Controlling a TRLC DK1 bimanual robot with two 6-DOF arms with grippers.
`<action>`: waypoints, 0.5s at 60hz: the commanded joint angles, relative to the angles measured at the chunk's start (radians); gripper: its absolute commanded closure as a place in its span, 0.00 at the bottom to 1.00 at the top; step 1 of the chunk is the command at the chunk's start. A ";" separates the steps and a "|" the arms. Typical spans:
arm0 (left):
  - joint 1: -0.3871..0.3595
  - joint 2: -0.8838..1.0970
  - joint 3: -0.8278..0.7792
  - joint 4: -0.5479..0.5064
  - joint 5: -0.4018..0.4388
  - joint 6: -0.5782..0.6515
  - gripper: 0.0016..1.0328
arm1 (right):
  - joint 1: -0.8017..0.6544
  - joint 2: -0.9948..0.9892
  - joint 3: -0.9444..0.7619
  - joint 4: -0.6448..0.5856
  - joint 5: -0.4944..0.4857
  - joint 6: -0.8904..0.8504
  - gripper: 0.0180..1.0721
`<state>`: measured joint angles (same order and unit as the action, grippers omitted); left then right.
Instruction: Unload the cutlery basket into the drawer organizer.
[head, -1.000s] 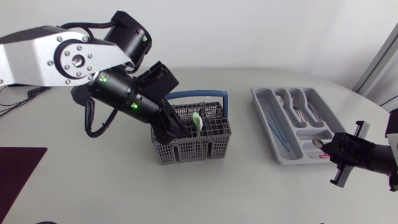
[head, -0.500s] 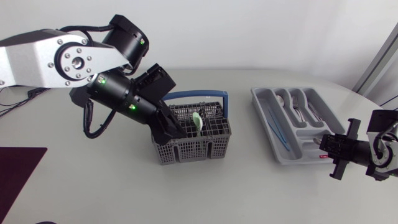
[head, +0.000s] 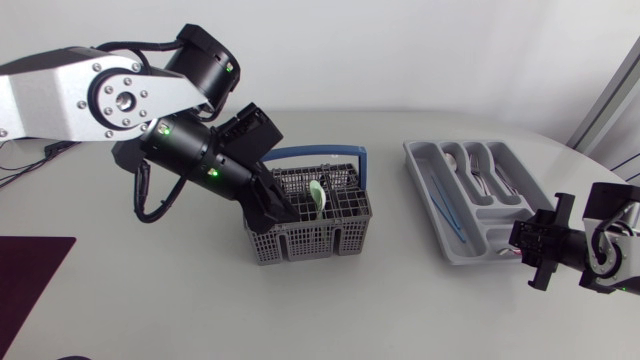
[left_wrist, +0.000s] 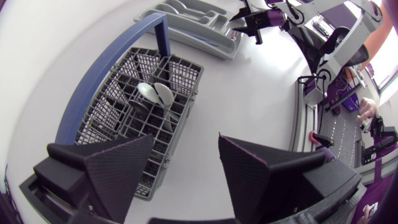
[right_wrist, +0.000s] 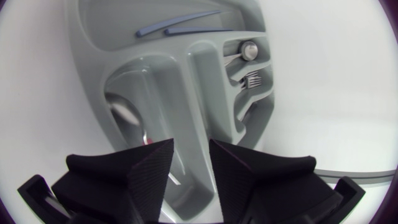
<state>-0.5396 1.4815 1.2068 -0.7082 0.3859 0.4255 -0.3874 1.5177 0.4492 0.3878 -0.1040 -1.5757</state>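
White desk (head: 400, 310) is carrying the basket (head: 300, 245) at centre and the organizer (head: 468, 228) well to its right. Step in hand, as I am reading it: two-arm unloading, with the left arm picking from the basket and the right arm working at the organizer. Left hand (left_wrist: 185, 140) is hanging at the basket's left end, fingers (left_wrist: 118, 168) standing wide apart and holding nothing. One is covering the end compartments, the other is sitting over bare desk beside the basket wall. Pale spoon (left_wrist: 155, 94) is standing bowl-up in a middle compartment, just ahead of that hand. Right hand (right_wrist: 191, 144) is hovering over the organizer's near end, above a steel spoon (right_wrist: 124, 113) lying in a long slot; cannot tell whether it is gripping anything. Next move is probably calling for the left hand shifting along the basket until the pale spoon sits between the fingers, then closing; the grid is leaving little room
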 joint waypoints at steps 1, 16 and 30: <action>-0.007 -0.012 -0.012 -0.013 -0.005 -0.013 0.13 | 0.005 -0.070 -0.023 -0.012 0.000 -0.020 0.26; 0.000 -0.040 -0.036 -0.014 -0.010 -0.013 0.13 | 0.110 -0.358 0.048 -0.380 -0.063 0.154 0.17; -0.002 -0.043 -0.062 -0.008 -0.019 -0.010 0.13 | 0.321 -0.468 0.129 -0.587 -0.086 0.422 0.17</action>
<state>-0.5396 1.4506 1.1709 -0.7094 0.3714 0.4255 -0.1219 1.0702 0.5453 -0.1631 -0.1867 -1.2640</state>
